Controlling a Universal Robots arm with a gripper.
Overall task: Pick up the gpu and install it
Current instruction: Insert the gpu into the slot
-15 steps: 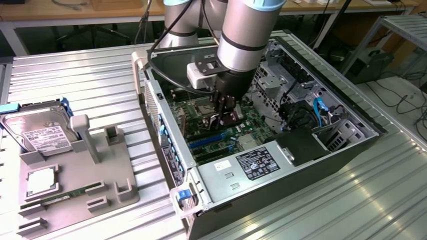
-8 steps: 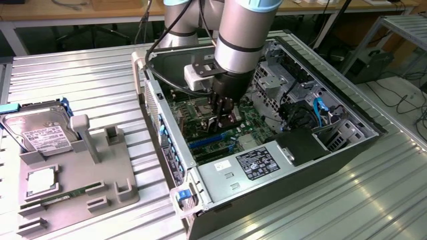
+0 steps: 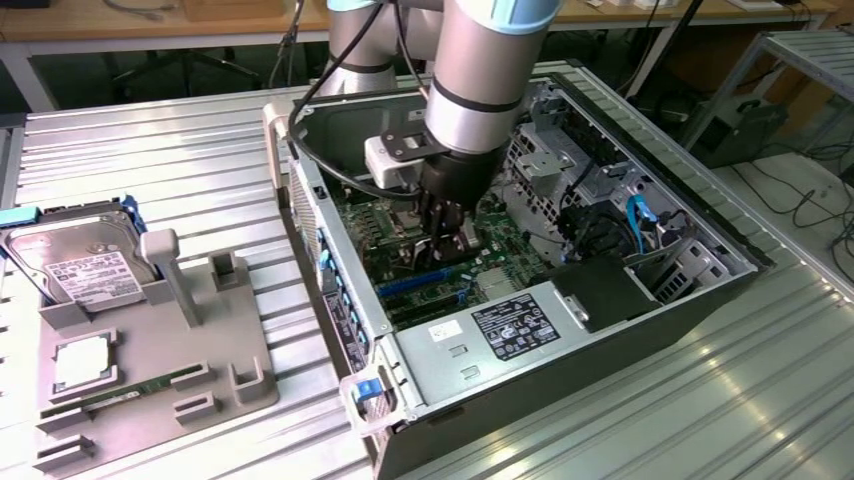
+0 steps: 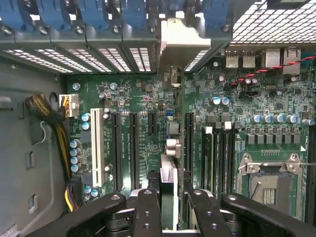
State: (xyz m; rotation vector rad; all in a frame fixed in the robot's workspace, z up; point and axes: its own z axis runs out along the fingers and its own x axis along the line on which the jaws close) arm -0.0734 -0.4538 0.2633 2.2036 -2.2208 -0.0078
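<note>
Gripper (image 4: pixel 169 210) clamped on the edge-on gpu (image 4: pixel 168 148), directly over the green motherboard (image 4: pixel 247 128) slots.

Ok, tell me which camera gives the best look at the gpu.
The wrist view. There the gpu stands edge-on between the gripper's fingers, over the motherboard slots, its silver bracket at the case's rear wall. In the exterior view the gpu is mostly hidden by the gripper inside the computer case.

Lab, open computer case (image 3: pixel 534 300), ribbed metal table (image 3: pixel 174 150), wooden benches (image 3: pixel 147 20)
</note>
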